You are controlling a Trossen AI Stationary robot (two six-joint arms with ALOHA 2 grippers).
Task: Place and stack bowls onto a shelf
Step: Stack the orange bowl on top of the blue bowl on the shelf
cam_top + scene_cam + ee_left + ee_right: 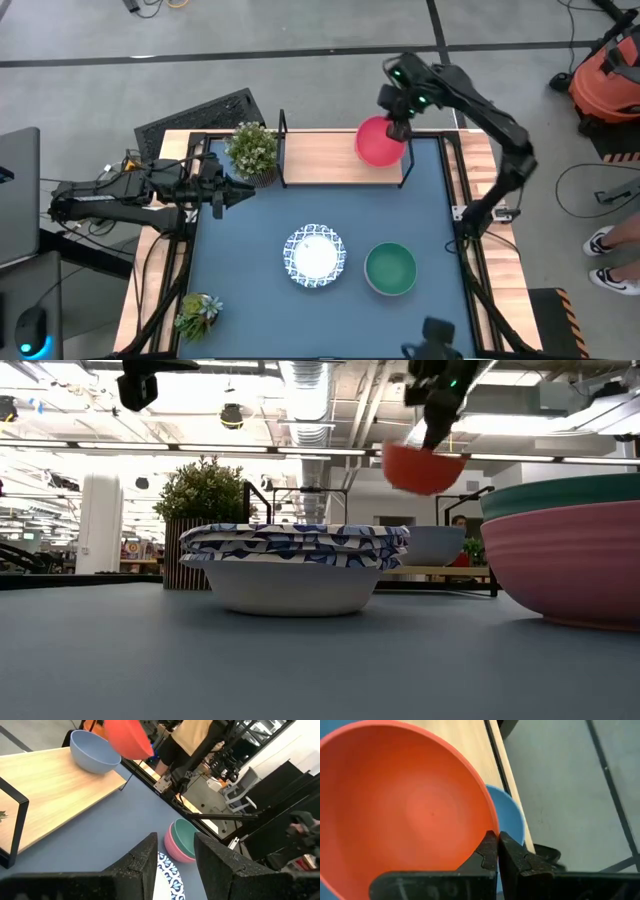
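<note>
A red bowl [378,142] hangs over the right end of the wooden shelf [320,155], with my right gripper [400,128] shut on its rim. Beneath it a blue bowl [95,752] stands on the shelf board. On the blue tabletop sit stacked white bowls with blue patterned rims [315,255]. To their right a green bowl [390,268] is nested in a pink one [570,565]. My left gripper [240,192] waits open beside the potted plant at the shelf's left end, holding nothing. My right gripper pinches the red bowl's rim [489,826], one finger inside the bowl and one outside. The fingers slant down from the table's right far side. The bowl hangs tilted below them [425,468], lifted clear of the shelf and the blue bowl.
A potted plant [252,150] stands at the shelf's left post, and a smaller one [198,312] at the table's near left corner. Black metal posts [283,150] frame the shelf ends. Someone's shoes [608,260] show on the floor at the right.
</note>
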